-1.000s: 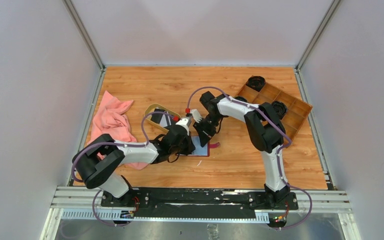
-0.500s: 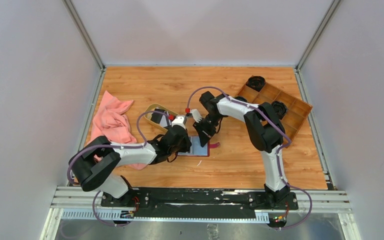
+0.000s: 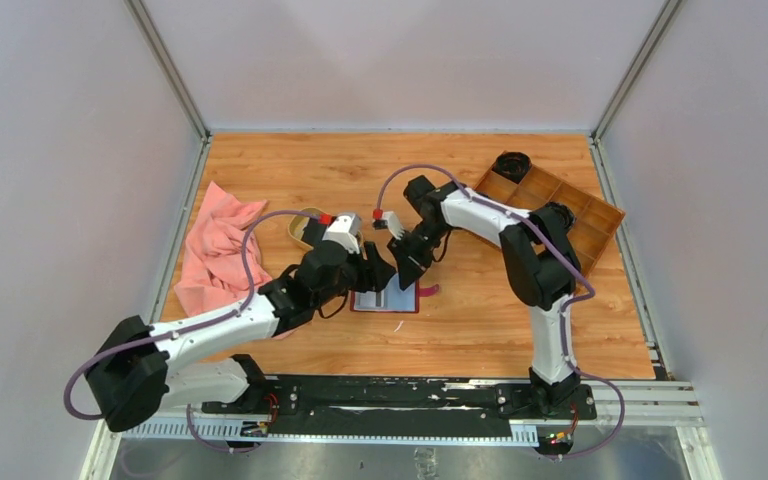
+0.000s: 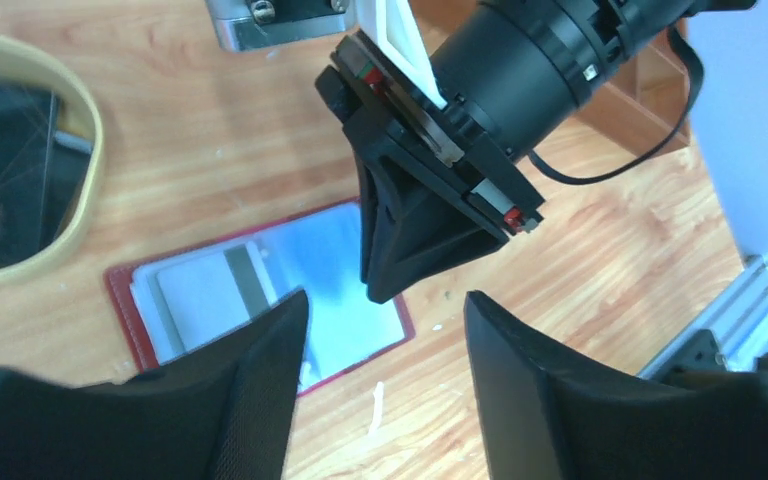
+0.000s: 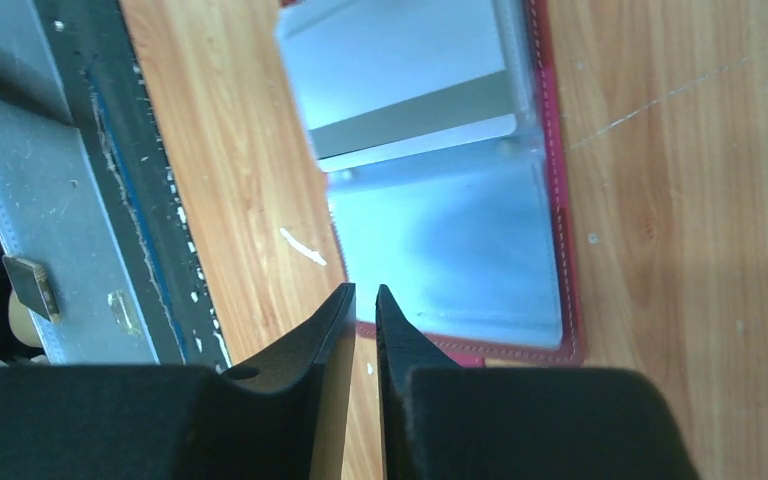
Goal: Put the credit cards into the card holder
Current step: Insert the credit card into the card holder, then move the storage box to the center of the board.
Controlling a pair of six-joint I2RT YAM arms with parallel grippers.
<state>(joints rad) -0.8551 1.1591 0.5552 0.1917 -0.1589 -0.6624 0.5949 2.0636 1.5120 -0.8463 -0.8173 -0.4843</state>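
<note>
Currently card holder (image 3: 388, 298) lies open & flat on table (image 3: 480, 330), roughly centre, under both grippers. L gripper (image 4: 385, 305) hovers over one edge of it, fingers spread wide, nothing btwn them. R gripper (image 5: 362, 292) has its tips above holder's stitched border, fingers only a sliver apart, also empty. Pale card (image 4: 205, 295) w/ grey stripe sits in a clear pocket. Black cards (image 4: 5, 170) lie in oval tan dish (image 4: 85, 190), near holder, to its far-left.
</note>
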